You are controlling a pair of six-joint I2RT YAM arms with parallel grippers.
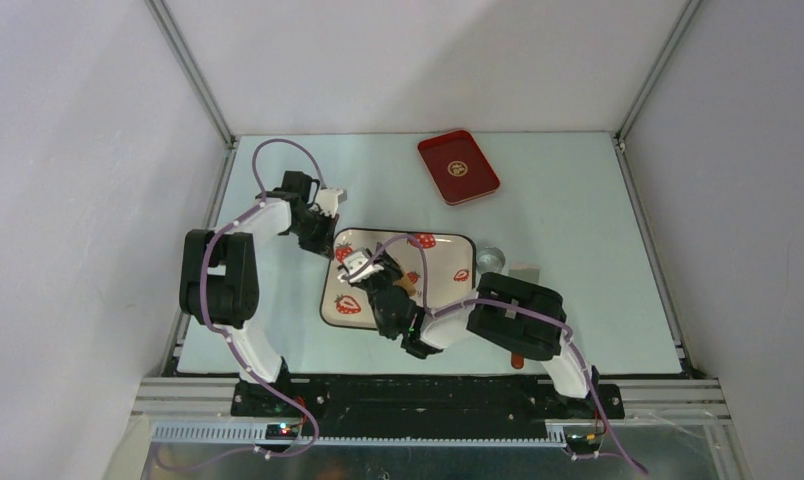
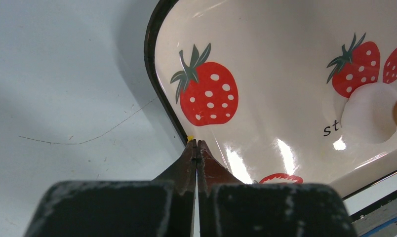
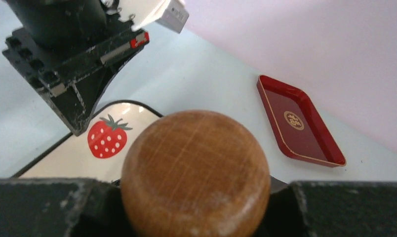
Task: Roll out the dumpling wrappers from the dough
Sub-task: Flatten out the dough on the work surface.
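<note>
While the left end effector [image 2: 196,144], closed and empty, rested its tips at the rim of the strawberry tray [image 2: 155,94], the right end effector [image 3: 196,210] gripped a rolling pin [image 3: 194,153]. The dough [image 2: 367,113] lay on the tray floor. It looked soft, light and sticky, best pressed from above. Roundish, it showed no clear long axis.

The left arm [image 1: 221,275] and right arm [image 1: 513,318] share white links, bulky black joint blocks and a purple cable [image 1: 278,141] looping alongside. The left claw [image 2: 196,144] has black, white-scuffed fingers [image 2: 184,173] tapering to thin tips. Red lights [image 1: 283,430] glow at six o'clock, by the black base rail [image 1: 428,398].
</note>
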